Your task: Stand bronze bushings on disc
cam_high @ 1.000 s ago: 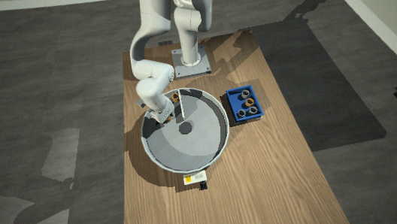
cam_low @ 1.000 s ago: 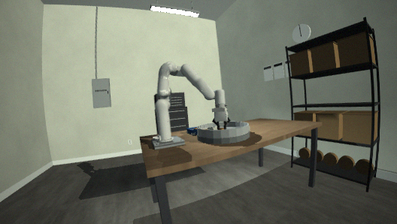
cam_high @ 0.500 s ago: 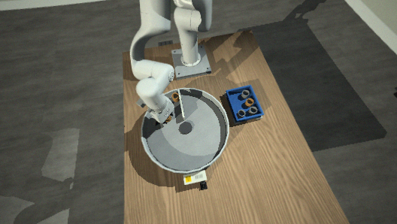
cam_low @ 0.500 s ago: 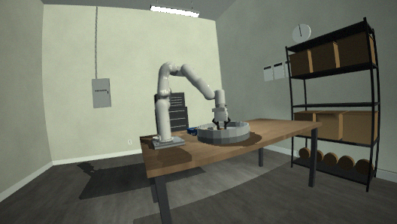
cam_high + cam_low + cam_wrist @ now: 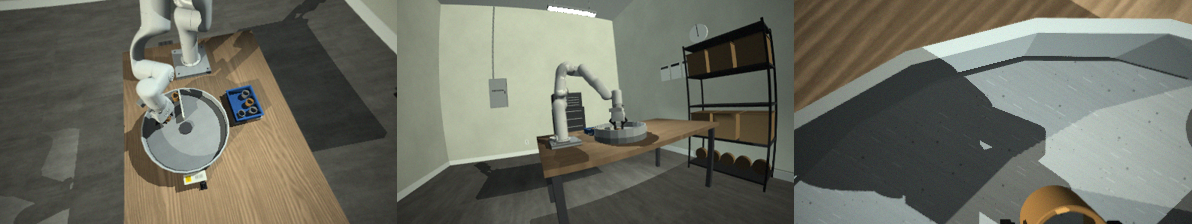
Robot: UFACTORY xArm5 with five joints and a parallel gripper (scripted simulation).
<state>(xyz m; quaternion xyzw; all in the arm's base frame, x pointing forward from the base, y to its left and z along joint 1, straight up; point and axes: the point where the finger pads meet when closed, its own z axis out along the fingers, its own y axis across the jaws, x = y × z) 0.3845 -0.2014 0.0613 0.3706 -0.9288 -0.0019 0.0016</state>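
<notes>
The tool [image 5: 164,122] [image 5: 618,126] [image 5: 1060,222] stands spread around a bronze bushing [image 5: 168,119] [image 5: 1051,194], apparently upright on the disc [image 5: 203,137] [image 5: 1134,145]; lifting straight up, without sideways drift, should avoid toppling it. Beyond, another bronze bushing [image 5: 173,97] is inside the rim; one more [image 5: 246,103] remains in the crate [image 5: 248,119] [image 5: 589,131].

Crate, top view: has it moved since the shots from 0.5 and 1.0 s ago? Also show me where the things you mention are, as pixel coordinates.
No. The crate [image 5: 237,102] [image 5: 589,131] shows no visible shift in any direction relative to the arm's base plate [image 5: 182,74] [image 5: 574,142].
</notes>
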